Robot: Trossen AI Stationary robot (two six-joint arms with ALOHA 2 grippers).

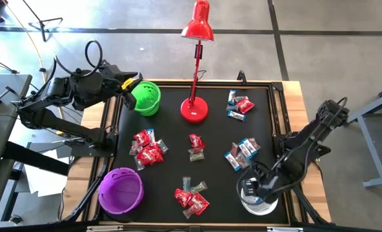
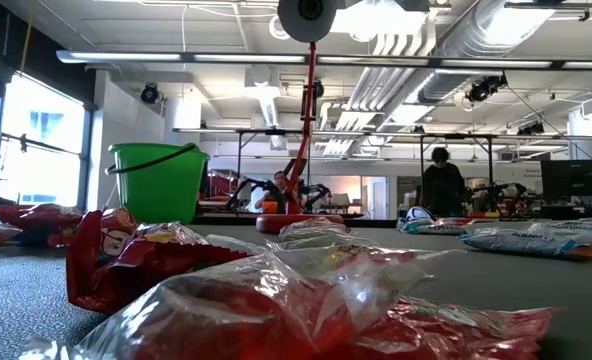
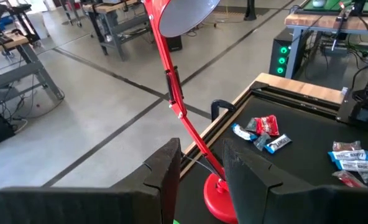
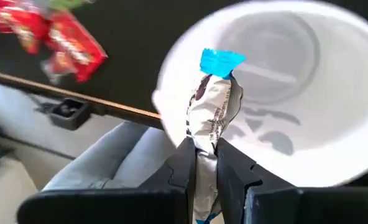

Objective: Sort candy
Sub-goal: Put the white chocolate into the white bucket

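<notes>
Candy lies in small heaps on the black mat: red ones (image 1: pixel 147 148), blue-and-white ones (image 1: pixel 242 153), a mixed heap (image 1: pixel 191 196), and more at the far right (image 1: pixel 238 105). My right gripper (image 1: pixel 255 191) hangs over the white bowl (image 1: pixel 263 208) at the near right, shut on a blue-and-white candy (image 4: pixel 212 106). My left gripper (image 1: pixel 128 89) stands high at the far left beside the green bowl (image 1: pixel 146 98). It is open, with nothing between its fingers (image 3: pixel 165 177). My right gripper pinches one end of the blue-and-white candy's wrapper (image 4: pixel 204 144) between its two fingers. The fingers slant steeply down from above. The candy sticks out past the fingertips, lifted clear, over the hollow of the white bowl (image 4: pixel 333 124).
A red desk lamp stands with its base (image 1: pixel 195 109) at the far middle of the mat, its stem (image 3: pixel 174 87) close in front of my left gripper. A purple bowl (image 1: pixel 120 190) sits at the near left. The mat has a raised frame (image 1: pixel 278 122).
</notes>
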